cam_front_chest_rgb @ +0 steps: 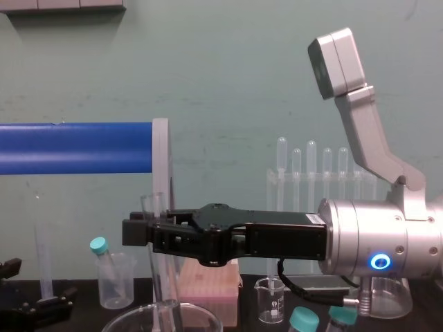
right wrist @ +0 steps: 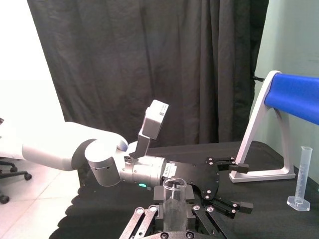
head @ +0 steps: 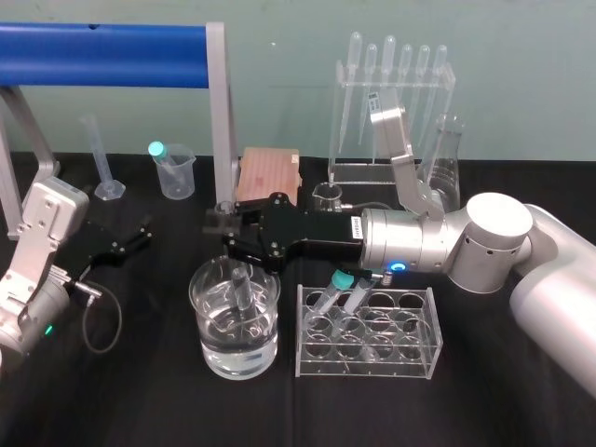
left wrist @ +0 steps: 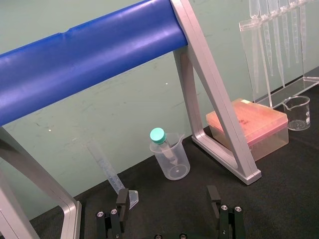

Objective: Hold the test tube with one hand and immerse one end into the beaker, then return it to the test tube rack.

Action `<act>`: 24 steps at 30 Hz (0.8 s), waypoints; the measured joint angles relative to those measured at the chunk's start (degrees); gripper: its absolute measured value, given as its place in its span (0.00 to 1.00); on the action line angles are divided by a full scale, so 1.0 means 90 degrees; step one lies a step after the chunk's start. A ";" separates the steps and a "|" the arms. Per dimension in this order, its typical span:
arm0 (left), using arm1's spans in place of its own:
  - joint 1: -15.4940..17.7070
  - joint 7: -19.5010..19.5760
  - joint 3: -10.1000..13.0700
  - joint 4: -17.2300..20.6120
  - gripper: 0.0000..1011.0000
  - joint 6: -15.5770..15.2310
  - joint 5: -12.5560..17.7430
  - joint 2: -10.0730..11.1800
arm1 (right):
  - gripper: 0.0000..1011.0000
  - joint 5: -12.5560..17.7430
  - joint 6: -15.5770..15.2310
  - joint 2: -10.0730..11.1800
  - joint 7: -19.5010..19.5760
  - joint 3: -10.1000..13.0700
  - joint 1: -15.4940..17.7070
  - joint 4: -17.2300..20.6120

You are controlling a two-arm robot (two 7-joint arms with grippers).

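My right gripper (head: 224, 223) reaches in from the right and is shut on the test tube (head: 241, 291), a slim clear glass tube held nearly upright. Its lower end stands inside the beaker (head: 201, 296), a wide clear vessel holding liquid. The chest view shows the tube (cam_front_chest_rgb: 154, 266) passing down from the fingers (cam_front_chest_rgb: 136, 232) into the beaker's rim (cam_front_chest_rgb: 131, 317). In the right wrist view the tube's open rim (right wrist: 174, 185) sits between the jaws. The clear test tube rack (head: 369, 332) stands just right of the beaker. My left gripper (head: 126, 244) is parked open at the far left, holding nothing.
Two teal-capped tubes (head: 343, 279) lean in the rack. Behind stand a blue bar on a grey frame (head: 220, 112), a plastic beaker with a capped tube (left wrist: 170, 158), a graduated cylinder (head: 102, 163), a pink box (head: 270, 174), a small beaker (left wrist: 297, 112), a pipette stand (head: 395, 102) and a conical flask (head: 445, 168).
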State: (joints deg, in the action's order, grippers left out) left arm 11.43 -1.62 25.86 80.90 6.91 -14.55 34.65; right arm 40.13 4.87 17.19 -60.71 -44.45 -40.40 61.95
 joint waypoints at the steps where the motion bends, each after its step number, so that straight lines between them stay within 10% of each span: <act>1: 0.0000 0.0000 0.0000 0.0000 0.99 0.0000 0.0000 0.0000 | 0.23 0.0000 0.0000 0.0000 0.0000 0.0000 0.0000 0.0000; 24: 0.0000 0.0000 0.0000 0.0000 0.99 0.0000 0.0000 0.0000 | 0.23 0.0000 0.0000 0.0000 0.0000 0.0000 0.0000 0.0000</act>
State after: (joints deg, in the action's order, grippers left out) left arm 11.43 -1.62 25.86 80.90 6.91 -14.55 34.64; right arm 40.13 4.87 17.19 -60.71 -44.45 -40.40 61.94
